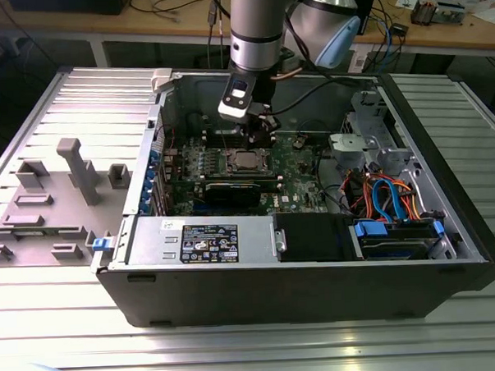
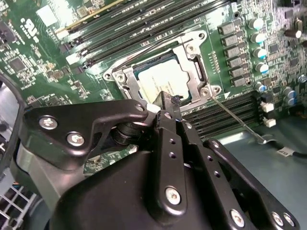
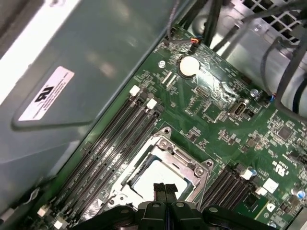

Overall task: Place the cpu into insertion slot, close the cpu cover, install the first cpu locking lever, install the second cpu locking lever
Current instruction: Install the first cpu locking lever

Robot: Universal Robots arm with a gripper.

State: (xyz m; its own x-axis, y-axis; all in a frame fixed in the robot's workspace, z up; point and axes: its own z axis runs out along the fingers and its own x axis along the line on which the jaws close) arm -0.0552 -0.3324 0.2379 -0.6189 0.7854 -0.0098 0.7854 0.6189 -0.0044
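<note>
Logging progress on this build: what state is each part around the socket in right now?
cpu: seated flat.
cpu cover: lowered over the cpu.
locking lever: unlatched, sticking out sideways.
gripper: fingers shut, empty, above the cpu cover.
computer case: side open.

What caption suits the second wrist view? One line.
Shut gripper at the cpu, cover down around it, one lever unlatched.

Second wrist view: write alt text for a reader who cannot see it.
The shut black gripper is poised at the edge of the cpu, which lies framed by the silvery cpu cover. A thin wire lever juts out beside it.
</note>
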